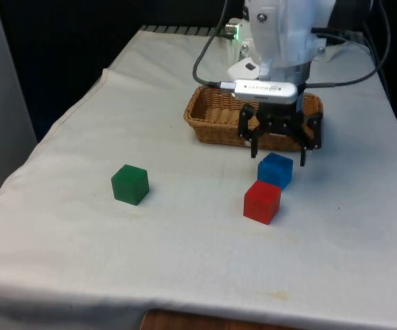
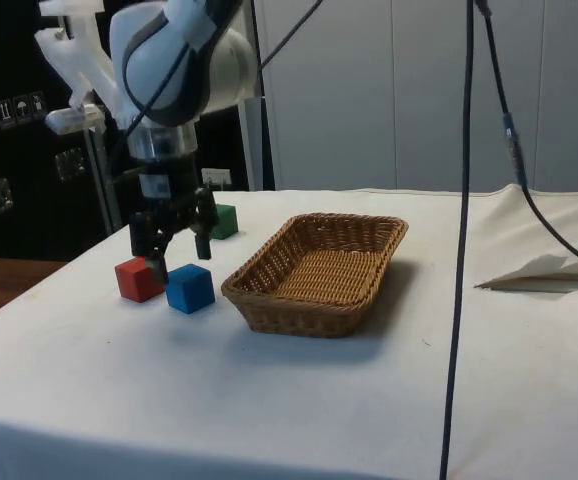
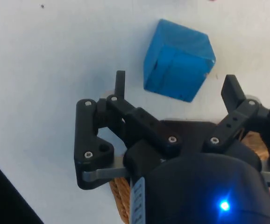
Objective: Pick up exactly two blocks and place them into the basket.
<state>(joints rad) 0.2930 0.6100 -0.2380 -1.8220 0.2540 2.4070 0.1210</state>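
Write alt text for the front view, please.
The open gripper hangs just above a blue block, in front of an empty wicker basket. A red block sits beside the blue one; a green block lies apart.

3 blocks are counted on the cloth: 1 green block [image 1: 130, 184], 1 red block [image 1: 262, 201] and 1 blue block [image 1: 275, 170]. In the side view the same 3 are seen: green [image 2: 224, 220], red [image 2: 138, 279], blue [image 2: 189, 288]. The blue one is also seen in the wrist view [image 3: 177, 60]. 1 basket [image 1: 212, 117] is counted, a woven wicker one, seen in the side view as well [image 2: 319, 300]; 0 blocks are seen inside it. 1 gripper [image 1: 278, 152] with 2 fingers is counted, also visible in the side view [image 2: 174, 240]. 1 table under 1 white cloth [image 1: 185, 261] is counted.
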